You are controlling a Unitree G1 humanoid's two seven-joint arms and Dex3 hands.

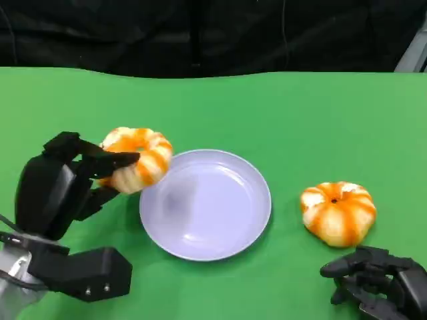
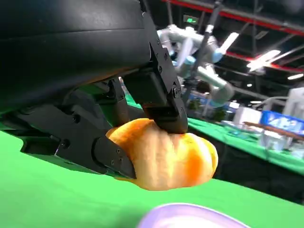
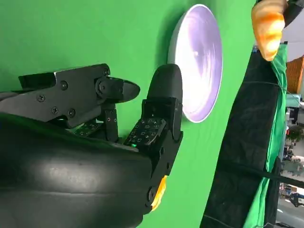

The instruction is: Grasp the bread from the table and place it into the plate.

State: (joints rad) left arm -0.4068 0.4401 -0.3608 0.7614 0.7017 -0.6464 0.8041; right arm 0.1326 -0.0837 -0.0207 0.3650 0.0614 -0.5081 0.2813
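A green cloth covers the table (image 1: 280,107), with black drapery (image 1: 200,33) behind; the left wrist view shows a hall with blurred, unreadable signs. The left hand (image 1: 80,175) holds an orange-and-white striped, ring-shaped bread (image 1: 137,159) lifted at the lavender plate's (image 1: 205,204) ten o'clock edge. A second bread (image 1: 337,212) lies at its three o'clock. The right hand (image 1: 373,280) rests empty, fingers seemingly apart.
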